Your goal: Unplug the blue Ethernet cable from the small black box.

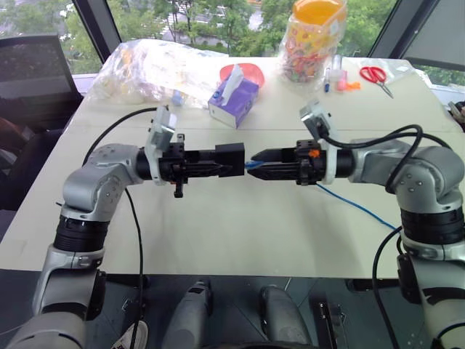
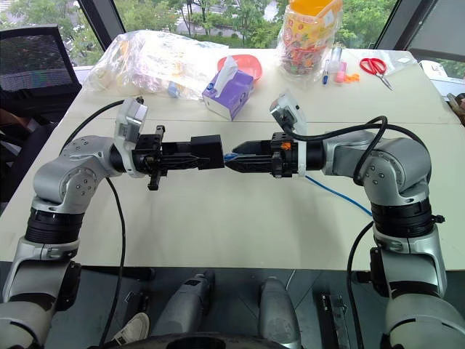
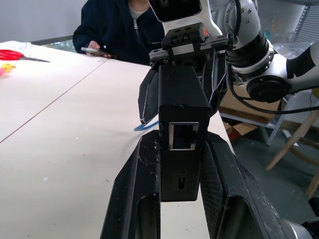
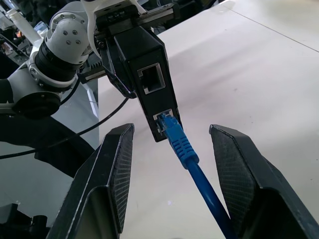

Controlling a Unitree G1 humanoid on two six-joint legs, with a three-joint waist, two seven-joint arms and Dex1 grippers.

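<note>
My left gripper [image 1: 218,166] is shut on the small black box [image 1: 231,160] and holds it level above the table, its ports facing right. The blue Ethernet cable [image 4: 187,154] has its plug seated in the box's [image 4: 147,79] lower port. From there the cable [image 1: 349,203] runs back under my right arm and down across the table. My right gripper [image 1: 256,161] points left at the box. It is open, with one finger on each side of the plug and a gap to the cable on both sides. A second port on the box [image 3: 182,124] is empty.
At the back of the pale table [image 1: 218,233] stand a purple tissue box [image 1: 234,98], a crumpled clear plastic bag [image 1: 152,69], a jar of colourful bits [image 1: 312,40] and red scissors [image 1: 375,75]. A person [image 3: 119,25] sits at the table's side.
</note>
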